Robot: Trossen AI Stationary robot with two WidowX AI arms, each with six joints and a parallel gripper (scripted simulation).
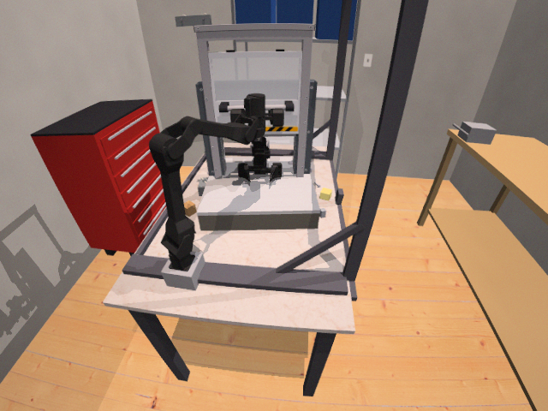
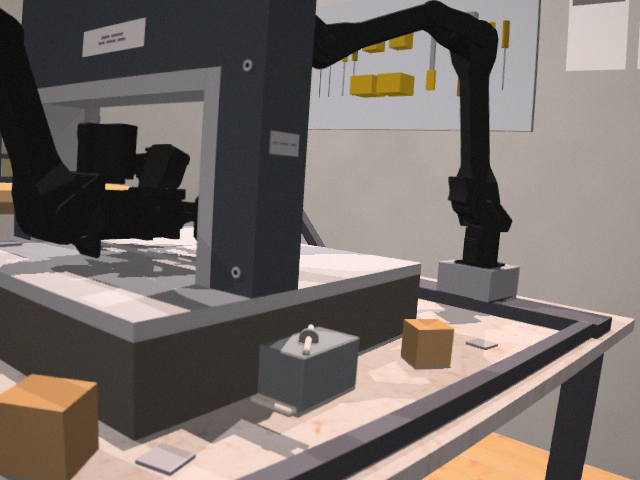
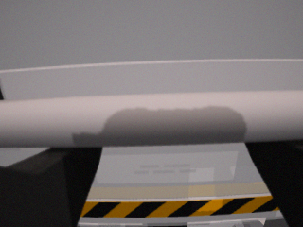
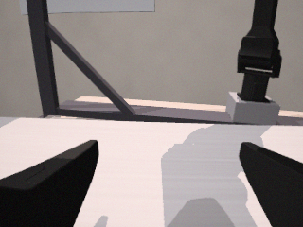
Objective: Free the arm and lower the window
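Observation:
The window sash (image 1: 255,80) stands raised in its grey frame (image 1: 254,101), with its hazard-striped bottom rail (image 1: 278,128) above the sill. My left gripper (image 1: 255,108) is at the sash's white handle bar (image 3: 151,118). Its open fingers are spread along the bar. My right arm (image 2: 103,206) reaches through the opening under the sash. Its gripper (image 1: 259,169) is open and empty just above the white platform (image 1: 261,199) on the left arm's side of the wall. In the right wrist view the fingers are spread wide over the platform.
The left arm's base (image 1: 181,270) sits at the table's front left. A yellow cube (image 1: 326,193), brown cubes (image 2: 428,342) (image 2: 43,423) and a grey block with a handle (image 2: 308,366) lie around the platform. A red drawer cabinet (image 1: 101,172) stands to the left and a wooden bench (image 1: 500,176) to the right.

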